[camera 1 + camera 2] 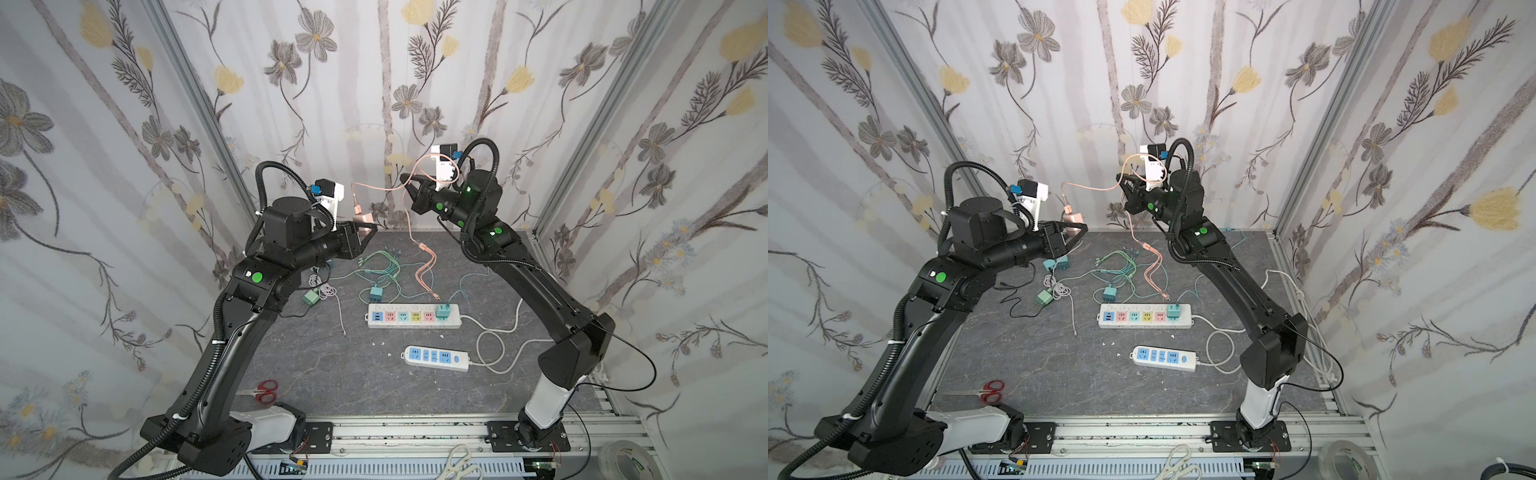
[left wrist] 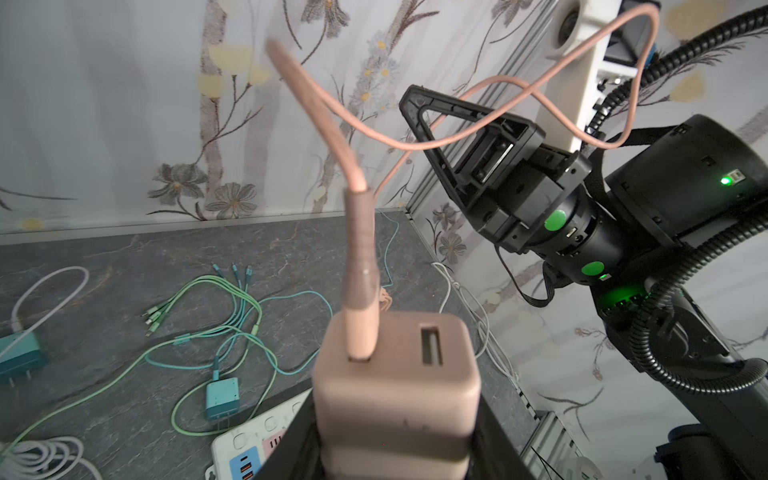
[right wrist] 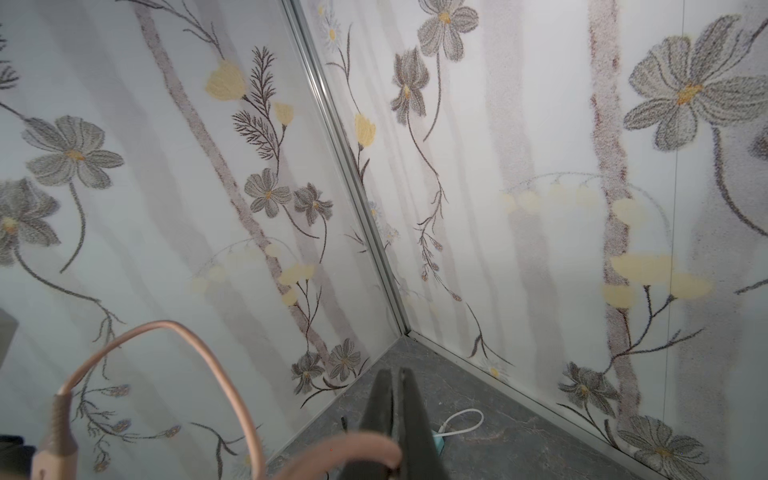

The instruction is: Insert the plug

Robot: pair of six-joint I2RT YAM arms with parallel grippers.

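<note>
Pink cube plastic charger plug [image 2: 395,399] clamped in left gripper [image 1: 370,230]; right gripper [image 3: 397,395] pinches pink braided cable [image 3: 166,323]. Carry step; next needs prongs aligned over white plastic power strip [image 1: 413,326].

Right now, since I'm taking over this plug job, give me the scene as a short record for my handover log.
left gripper: shut on pink charger, above the table
right gripper: shut, pink cable lying against it
pink cable: plugged into the pink charger
multicoloured power strip: on table, teal plug in end socket
</note>
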